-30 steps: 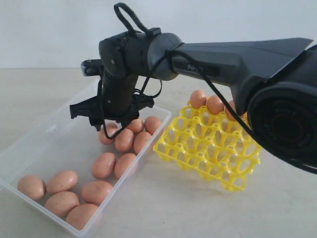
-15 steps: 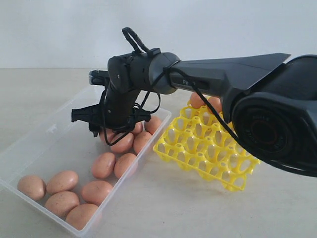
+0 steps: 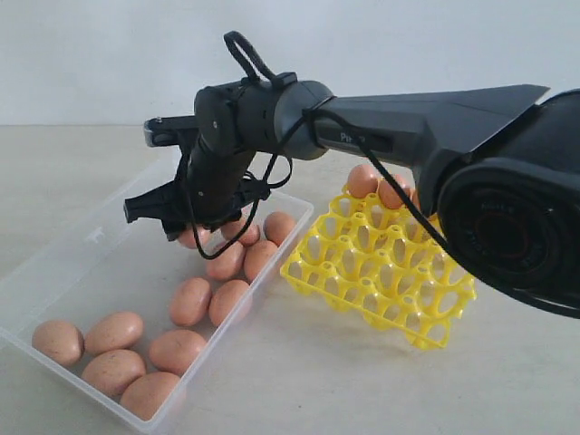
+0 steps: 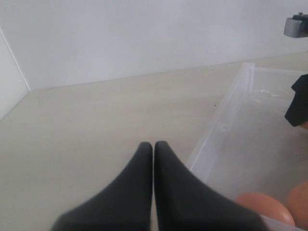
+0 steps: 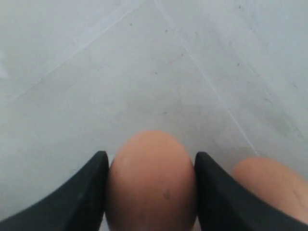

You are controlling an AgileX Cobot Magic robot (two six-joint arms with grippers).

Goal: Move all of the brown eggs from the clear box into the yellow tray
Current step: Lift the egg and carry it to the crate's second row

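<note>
My right gripper (image 3: pixel 188 232) hangs over the far end of the clear box (image 3: pixel 63 272), shut on a brown egg (image 5: pixel 151 179) that fills the gap between both fingers. Just below it lies a cluster of brown eggs (image 3: pixel 227 260), and several more (image 3: pixel 113 332) sit at the near end. The yellow tray (image 3: pixel 381 276) stands to the right of the box with a few eggs (image 3: pixel 363 179) in its back row. The left gripper (image 4: pixel 153 144) is shut and empty, beside the box wall (image 4: pixel 219 130) over bare table.
The right arm (image 3: pixel 426 118) reaches across above the tray's back row. Pale tabletop (image 3: pixel 299 381) surrounds box and tray, and a white wall rises behind. An egg (image 4: pixel 262 208) shows inside the near box corner in the left wrist view.
The right gripper dropped onto the egg cluster at the box's far end, narrowed around one egg, and has risen slightly with it. The left gripper has not moved.
</note>
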